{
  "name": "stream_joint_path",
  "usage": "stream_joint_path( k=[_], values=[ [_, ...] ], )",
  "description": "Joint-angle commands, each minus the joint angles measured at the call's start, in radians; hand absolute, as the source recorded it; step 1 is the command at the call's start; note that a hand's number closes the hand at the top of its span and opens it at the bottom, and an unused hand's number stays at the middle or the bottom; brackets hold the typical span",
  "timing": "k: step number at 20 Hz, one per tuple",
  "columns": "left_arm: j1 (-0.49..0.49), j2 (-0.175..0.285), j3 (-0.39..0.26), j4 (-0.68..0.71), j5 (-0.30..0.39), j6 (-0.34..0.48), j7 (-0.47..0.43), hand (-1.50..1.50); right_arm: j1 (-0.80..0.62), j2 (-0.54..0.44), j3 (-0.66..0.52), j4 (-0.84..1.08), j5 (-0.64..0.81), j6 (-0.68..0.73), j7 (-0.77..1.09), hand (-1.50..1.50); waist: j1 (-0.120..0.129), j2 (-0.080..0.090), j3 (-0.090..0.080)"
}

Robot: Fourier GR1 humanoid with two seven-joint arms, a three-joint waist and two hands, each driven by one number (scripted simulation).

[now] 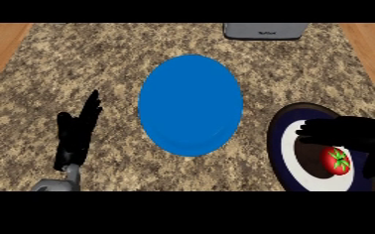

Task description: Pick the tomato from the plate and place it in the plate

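A red tomato with a green stem lies on a dark blue plate with a white ring and a brown centre at the lower right. My right hand reaches in from the right edge just above the tomato, fingers stretched leftward over the plate and open, not closed round the tomato. A plain blue plate sits in the middle of the counter, with nothing on it. My left hand rests at the lower left, open with fingers pointing up, well away from both plates.
A grey appliance stands at the back edge, right of centre. The speckled stone counter ends in wooden strips at the far left and far right.
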Motion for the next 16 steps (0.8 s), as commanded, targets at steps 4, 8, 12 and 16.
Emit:
stream_joint_path(
  k=[4, 8, 12, 16],
  values=[
    [-0.054, -0.041, -0.008, 0.052, -0.048, 0.032, 0.009, 0.0, -0.038, 0.053, 0.004, 0.07, 0.056, -0.023, -0.151, 1.5, -0.004, 0.001, 0.0],
    [0.026, -0.006, 0.029, -0.004, 0.007, -0.027, -0.022, 0.0, -0.027, 0.04, -0.026, 0.102, 0.03, -0.066, -0.229, 1.5, 0.003, 0.001, 0.0],
    [0.023, -0.019, 0.011, -0.015, -0.023, -0.016, -0.011, 0.0, -0.057, 0.117, -0.033, 0.134, 0.044, -0.094, -0.19, 1.5, 0.005, 0.001, 0.001],
    [0.027, -0.021, 0.031, -0.001, -0.008, -0.019, -0.001, 0.0, -0.013, 0.205, -0.061, -0.107, -0.024, -0.018, 0.135, 1.5, -0.016, -0.009, -0.002]
  ],
)
